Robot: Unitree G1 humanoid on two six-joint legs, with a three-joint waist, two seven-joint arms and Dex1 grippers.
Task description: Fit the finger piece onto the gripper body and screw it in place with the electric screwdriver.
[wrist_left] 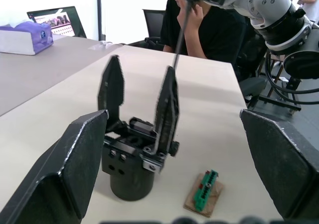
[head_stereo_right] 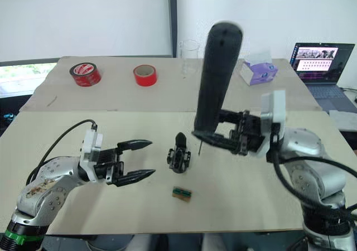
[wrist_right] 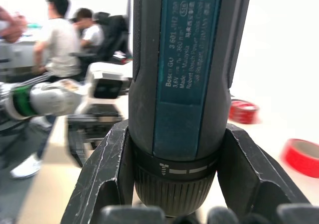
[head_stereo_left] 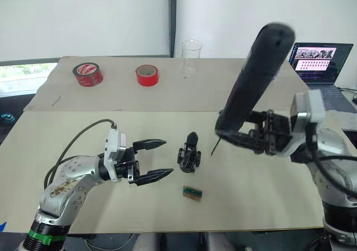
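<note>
My right gripper point(head_stereo_right: 223, 138) has its fingers point(wrist_right: 107, 176) clenched around the lower barrel of the electric screwdriver point(head_stereo_right: 216, 81). The tool stands nearly upright, rounded end up, its thin metal bit pointing down above the table point(head_stereo_left: 268, 195), at about 3 o'clock from the gripper body point(head_stereo_left: 189, 155).

My left gripper point(head_stereo_left: 156, 160) has its fingers point(head_stereo_left: 149, 144) released and spread, holding nothing, their tips at 9 o'clock from the gripper body and just short of it.

The gripper body stands upright on its round base at table centre. In the left wrist view it carries two pointed fingers; the finger piece point(wrist_left: 166, 112) appears to be one of them, though I cannot tell which.

A small green-and-brown block point(head_stereo_left: 192, 192) lies at 6 o'clock from the gripper body. Two red tape rolls point(head_stereo_left: 147, 75) and a clear beaker point(head_stereo_left: 191, 57) sit near the far edge.
</note>
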